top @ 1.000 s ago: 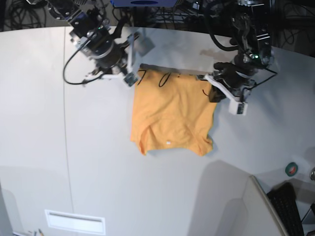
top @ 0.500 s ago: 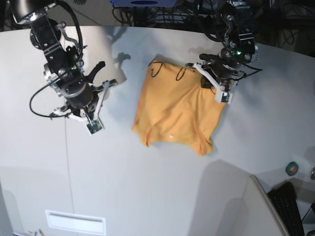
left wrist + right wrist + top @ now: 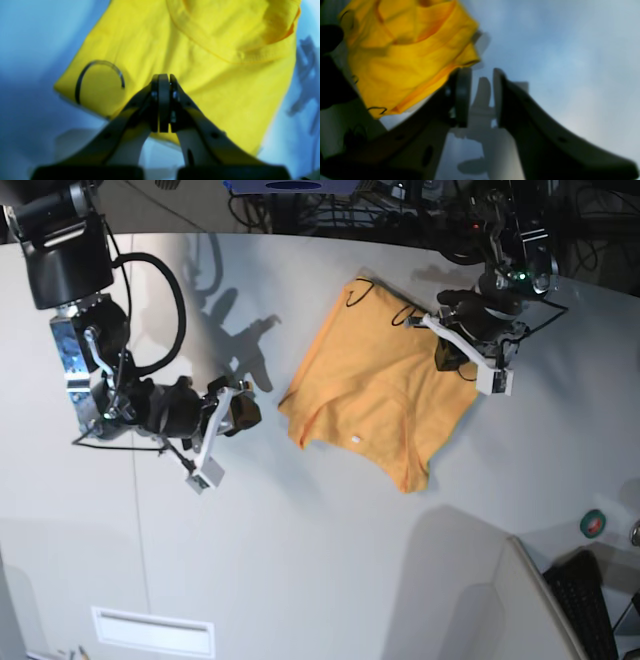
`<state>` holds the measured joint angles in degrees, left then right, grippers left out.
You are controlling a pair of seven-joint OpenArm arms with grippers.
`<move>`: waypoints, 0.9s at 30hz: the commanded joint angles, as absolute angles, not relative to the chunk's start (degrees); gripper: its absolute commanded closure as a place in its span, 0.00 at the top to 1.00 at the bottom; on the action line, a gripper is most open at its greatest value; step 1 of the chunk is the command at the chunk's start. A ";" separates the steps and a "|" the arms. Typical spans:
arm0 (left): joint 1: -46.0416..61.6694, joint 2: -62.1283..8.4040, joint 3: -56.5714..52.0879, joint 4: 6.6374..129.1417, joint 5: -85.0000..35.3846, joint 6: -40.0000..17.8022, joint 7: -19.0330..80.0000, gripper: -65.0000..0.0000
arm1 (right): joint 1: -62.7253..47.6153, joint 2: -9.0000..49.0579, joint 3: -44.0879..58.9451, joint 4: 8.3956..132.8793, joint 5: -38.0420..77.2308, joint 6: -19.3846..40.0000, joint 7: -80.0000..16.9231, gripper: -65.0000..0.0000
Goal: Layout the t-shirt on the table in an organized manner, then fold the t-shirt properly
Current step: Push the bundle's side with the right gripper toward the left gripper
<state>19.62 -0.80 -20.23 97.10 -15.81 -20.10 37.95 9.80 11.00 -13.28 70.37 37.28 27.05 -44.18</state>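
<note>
Counter [image 3: 330, 560]: white surface, thin dark seam noted at its left; a pale slotted plate [image 3: 152, 631] is set at the near edge. No containers seen. No legible writing or brand seen.

Right gripper [image 3: 225, 412]: positioned left of the shirt, clear of the cloth, above bare counter. Jaws are seen parted w/ a narrow gap in the wrist view; nothing is held.

T-shirt [image 3: 385, 395]: orange, lying rumpled at counter centre-right, partly doubled over. A small white tag [image 3: 354, 441] is noted near its front hem; thin dark curved marks [image 3: 362, 288] near the far edge.

Left gripper [image 3: 470, 360]: at the shirt's right edge. Jaws pressed together; cloth is seen directly behind the tips, but a pinch can't be confirmed.
</note>
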 commanded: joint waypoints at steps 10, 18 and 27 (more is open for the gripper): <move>25.98 -1.27 -40.31 99.82 -25.98 -23.87 36.88 0.00 | 19.56 4.35 -12.44 54.02 37.76 34.15 -43.03 0.72; 28.53 -1.27 -41.98 99.91 -25.98 -24.40 36.70 0.00 | 24.92 1.71 -12.88 43.74 37.67 36.35 -39.52 0.69; 28.79 -1.27 -41.89 99.91 -25.98 -24.40 36.70 0.00 | 24.75 1.01 -17.36 41.71 37.49 33.27 -34.15 0.50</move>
<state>28.51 -0.86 -41.78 98.85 -25.39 -24.03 37.93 23.16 1.06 -17.56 41.08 36.45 32.49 -34.87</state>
